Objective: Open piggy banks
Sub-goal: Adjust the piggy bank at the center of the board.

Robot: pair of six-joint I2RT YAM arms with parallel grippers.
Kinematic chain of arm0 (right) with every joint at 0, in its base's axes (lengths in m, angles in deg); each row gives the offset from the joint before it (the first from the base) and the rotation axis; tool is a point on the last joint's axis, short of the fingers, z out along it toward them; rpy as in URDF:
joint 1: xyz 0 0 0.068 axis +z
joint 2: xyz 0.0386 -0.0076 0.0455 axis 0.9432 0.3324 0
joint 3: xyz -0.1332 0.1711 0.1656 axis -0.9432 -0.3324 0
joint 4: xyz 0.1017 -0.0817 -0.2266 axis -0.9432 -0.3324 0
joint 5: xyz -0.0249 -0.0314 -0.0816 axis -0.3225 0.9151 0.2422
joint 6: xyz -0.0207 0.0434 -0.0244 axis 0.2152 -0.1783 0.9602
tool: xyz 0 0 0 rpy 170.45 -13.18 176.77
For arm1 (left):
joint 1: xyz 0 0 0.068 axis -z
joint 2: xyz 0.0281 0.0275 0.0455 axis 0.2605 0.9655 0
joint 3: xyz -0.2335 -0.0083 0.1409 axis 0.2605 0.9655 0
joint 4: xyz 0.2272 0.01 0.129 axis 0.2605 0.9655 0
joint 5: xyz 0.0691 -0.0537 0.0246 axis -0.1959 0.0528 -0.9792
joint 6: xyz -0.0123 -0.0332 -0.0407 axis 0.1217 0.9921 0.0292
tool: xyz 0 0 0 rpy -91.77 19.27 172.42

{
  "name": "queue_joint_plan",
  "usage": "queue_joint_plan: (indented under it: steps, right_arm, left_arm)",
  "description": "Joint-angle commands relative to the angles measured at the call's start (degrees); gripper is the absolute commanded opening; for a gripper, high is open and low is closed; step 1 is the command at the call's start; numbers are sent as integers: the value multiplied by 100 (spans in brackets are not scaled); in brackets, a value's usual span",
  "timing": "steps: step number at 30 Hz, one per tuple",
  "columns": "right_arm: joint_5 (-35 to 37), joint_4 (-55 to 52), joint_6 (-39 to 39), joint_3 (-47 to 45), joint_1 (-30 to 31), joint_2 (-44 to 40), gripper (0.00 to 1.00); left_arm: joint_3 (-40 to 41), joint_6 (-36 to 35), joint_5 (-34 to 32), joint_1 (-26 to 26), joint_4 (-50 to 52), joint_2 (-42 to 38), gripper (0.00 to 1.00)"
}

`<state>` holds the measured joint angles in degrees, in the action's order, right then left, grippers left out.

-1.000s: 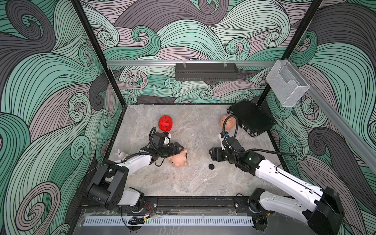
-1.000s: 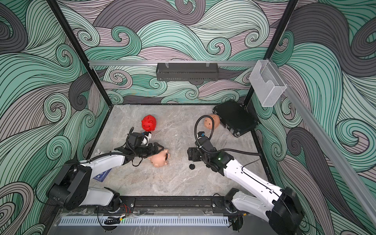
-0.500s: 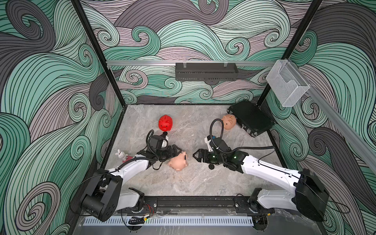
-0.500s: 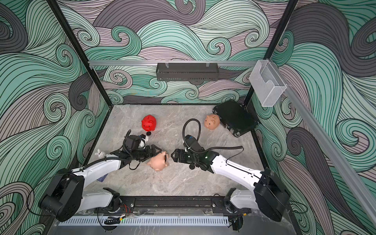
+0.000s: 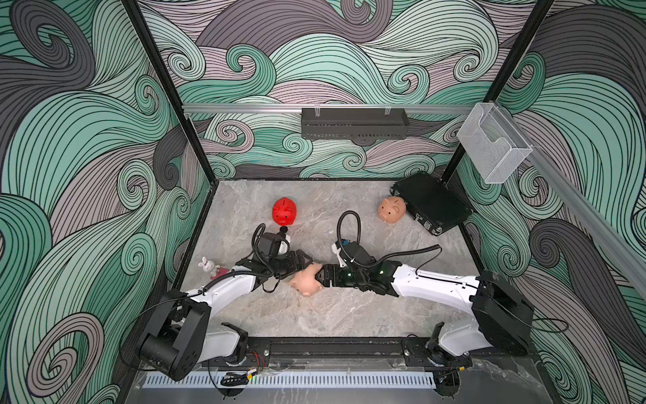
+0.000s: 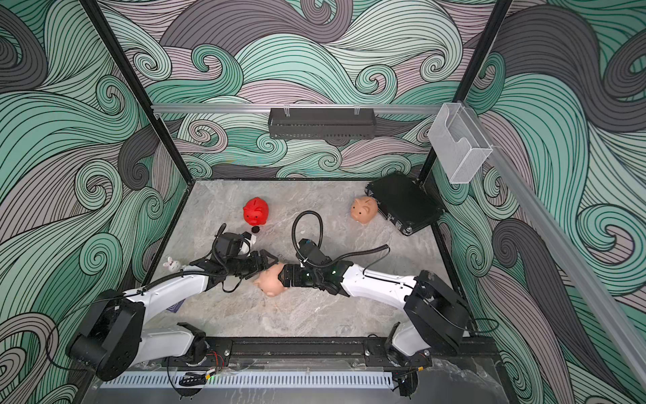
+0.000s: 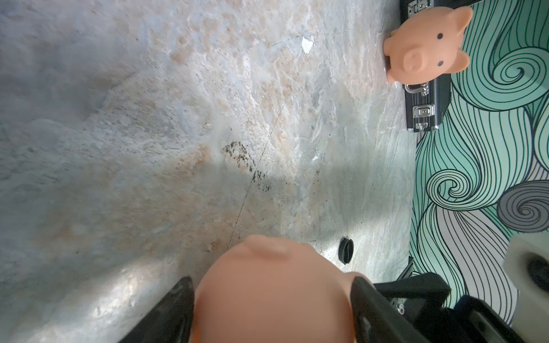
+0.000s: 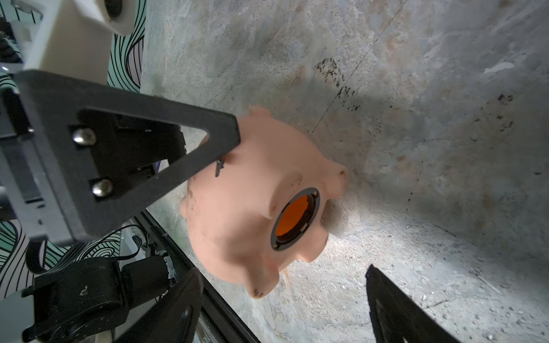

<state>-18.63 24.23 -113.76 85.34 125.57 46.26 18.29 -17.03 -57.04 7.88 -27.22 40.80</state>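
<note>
A peach piggy bank (image 5: pixel 306 285) (image 6: pixel 269 286) lies tipped on its side at mid-table. My left gripper (image 5: pixel 303 264) (image 7: pixel 271 282) is shut on it, one finger on each flank. Its underside (image 8: pixel 252 208) faces the right wrist view, with a black-ringed round hole (image 8: pixel 295 218) showing orange inside. My right gripper (image 5: pixel 320 278) (image 8: pixel 282 271) stands open right at that underside, its fingers clasping nothing. A red piggy bank (image 5: pixel 284 211) (image 6: pixel 256 211) stands upright at the back left. Another peach piggy bank (image 5: pixel 392 209) (image 7: pixel 427 50) stands at the back right.
A flat black case (image 5: pixel 433 203) (image 7: pixel 424 104) lies in the back right corner, touching the far peach pig. One small black plug (image 5: pixel 284 229) lies in front of the red pig, another (image 7: pixel 346 250) on the table beyond the held pig. A toy bunny (image 5: pixel 207 266) sits at the left edge.
My right arm has swung left across the table until its open fingers reach the pig. My left gripper has narrowed onto the pig and shifted it slightly toward the front.
</note>
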Motion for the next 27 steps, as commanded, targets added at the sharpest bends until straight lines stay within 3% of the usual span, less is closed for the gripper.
queue_joint_plan:
  steps: [1, 17, 27]
  right_arm:
    - [-25, 200, 105, 253, 57, 78, 86]
    - [1, -182, 112, 804, 117, 696, 93]
    - [-255, 268, -206, 692, 9, 1038, 93]
  left_arm:
    - [1, 86, 30, 31, 117, -186, 79]
    - [154, 218, -8, 75, 22, -270, 79]
    - [145, 193, -9, 84, 31, -229, 79]
